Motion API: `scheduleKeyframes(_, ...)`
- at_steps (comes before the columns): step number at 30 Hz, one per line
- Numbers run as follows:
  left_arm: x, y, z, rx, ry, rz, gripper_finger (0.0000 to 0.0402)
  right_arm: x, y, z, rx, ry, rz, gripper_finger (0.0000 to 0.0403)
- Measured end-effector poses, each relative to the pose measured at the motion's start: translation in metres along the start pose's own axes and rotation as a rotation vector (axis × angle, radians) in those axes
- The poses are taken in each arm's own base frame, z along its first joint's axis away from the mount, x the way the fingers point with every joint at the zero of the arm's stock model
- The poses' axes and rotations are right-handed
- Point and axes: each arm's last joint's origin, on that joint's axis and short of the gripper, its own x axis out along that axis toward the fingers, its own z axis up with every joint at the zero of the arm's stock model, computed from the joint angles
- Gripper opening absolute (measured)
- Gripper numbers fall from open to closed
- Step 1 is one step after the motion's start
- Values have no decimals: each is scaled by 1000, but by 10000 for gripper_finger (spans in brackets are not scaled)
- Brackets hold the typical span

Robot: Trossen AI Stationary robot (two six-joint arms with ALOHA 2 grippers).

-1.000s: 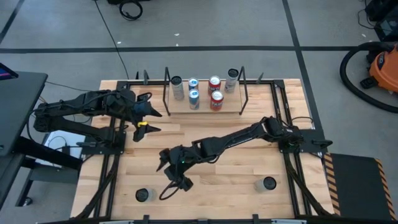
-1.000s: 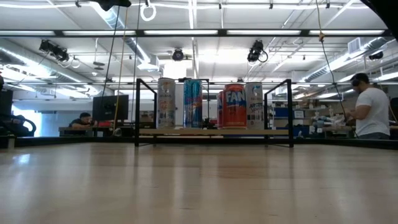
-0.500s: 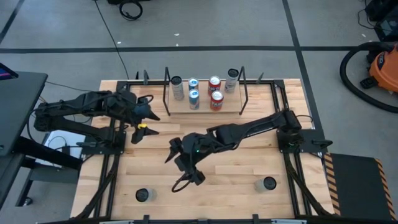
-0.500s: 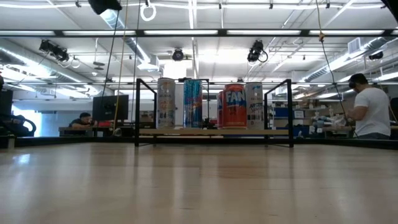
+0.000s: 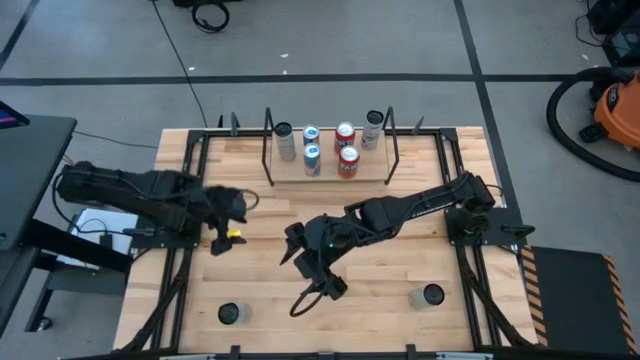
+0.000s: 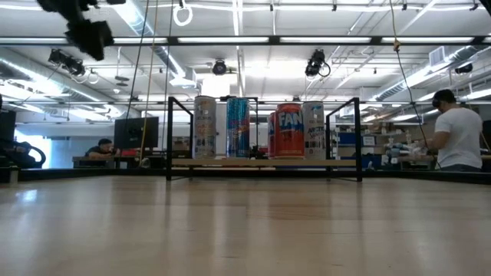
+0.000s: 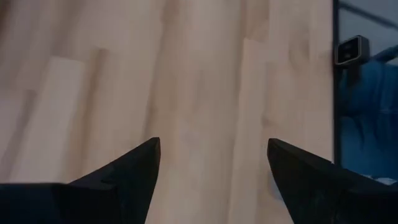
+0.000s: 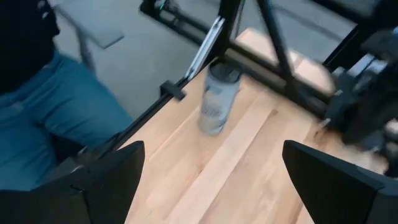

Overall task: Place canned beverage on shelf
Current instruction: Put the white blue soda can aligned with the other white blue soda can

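fanta can (image 6: 290,130) legible only low

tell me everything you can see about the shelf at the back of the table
The shelf is a low, light-wood board flanked by thin black metal rod uprights, standing centred along the table's far edge. In the low view its board sits slightly above the tabletop between two black rectangular end frames. Six upright cans stand on it: two silver ones at the ends, two blue-and-white, and two red, one reading "FAN". Neither gripper touches it.
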Motion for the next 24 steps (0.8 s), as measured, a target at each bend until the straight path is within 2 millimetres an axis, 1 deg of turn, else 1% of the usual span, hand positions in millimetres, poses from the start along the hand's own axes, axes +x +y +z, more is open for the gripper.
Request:
scheduleKeyframes(3, 9, -5, -15, -17, 8, -38, 298, 1, 4, -2, 1, 25, 15, 391)
scheduleKeyframes(5, 10, -8, -22, -35, 6, -66, 298, 1, 6, -3, 2, 42, 23, 391)
scheduleKeyframes(9, 5, -14, -38, -85, 23, -116, 298, 1, 9, -3, 0, 45, 30, 391)
scheduleKeyframes(13, -2, -24, -48, -106, 30, -163, 298, 1, 9, -3, 0, 45, 31, 391)
scheduleKeyframes(17, -4, -35, -57, -90, 39, -173, 298, 1, 9, -4, 3, 59, 35, 391)
scheduleKeyframes(24, -11, -56, -73, -20, -15, -200, 298, 2, 12, -5, 19, 75, 45, 391)
